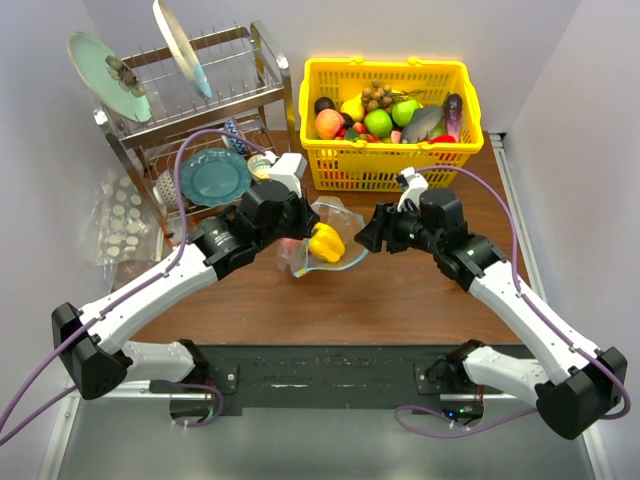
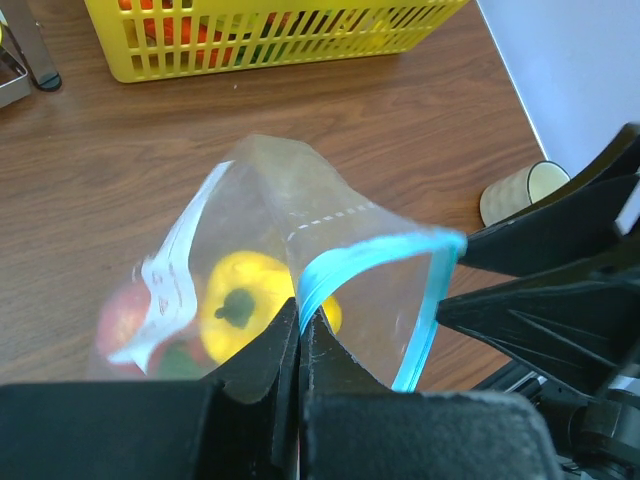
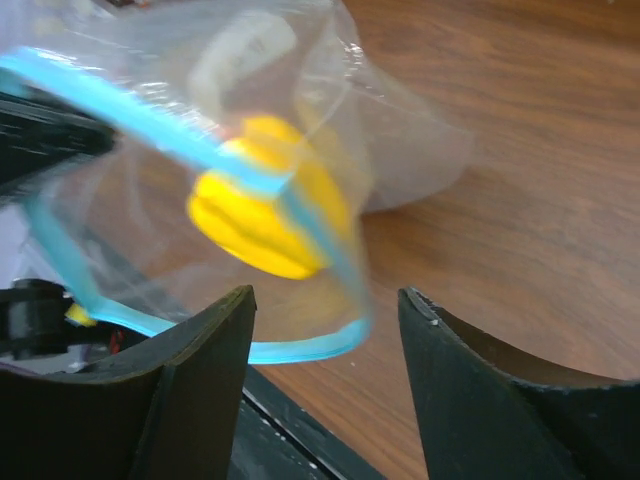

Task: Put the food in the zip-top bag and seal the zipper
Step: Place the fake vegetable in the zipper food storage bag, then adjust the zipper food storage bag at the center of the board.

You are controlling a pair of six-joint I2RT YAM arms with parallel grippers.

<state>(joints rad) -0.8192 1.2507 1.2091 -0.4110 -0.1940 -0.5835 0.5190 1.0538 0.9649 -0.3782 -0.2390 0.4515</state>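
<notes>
Left pincer point(image 2: 300, 328): jaws pressed together, pinching the thin teal-blue zipper strip point(image 2: 335, 262) at the mouth of the clear soft plastic zip-top bag point(image 2: 285, 190). The bag's body extends ahead of its fingertips and slightly to their left, over the brown wooden table point(image 1: 400, 290). Whether the bag's far end rests on the wood cannot be told.

Right pincer point(image 3: 328, 295): fingers point(image 3: 215, 335) spread wide. A curved run of the same strip passes between them, close to the tips, and contact with either finger cannot be told. In the top view it faces the left pincer, with the bag's mouth held between the two.

Food inside the bag: a glossy yellow toy bell pepper point(image 2: 245, 300) just beyond the left pincer's tips, and directly ahead of the right pincer's gap. A blurred red piece point(image 2: 120, 320) and a dark green piece point(image 2: 180, 362) lie to the pepper's left as seen from the left wrist.

Beyond both pincers stands a yellow slatted plastic basket point(image 1: 385, 165). It holds further toy pieces, among them an orange-pink peach point(image 1: 328, 123), a green apple point(image 1: 378, 122) and a dark purple aubergine point(image 1: 452, 108).
</notes>
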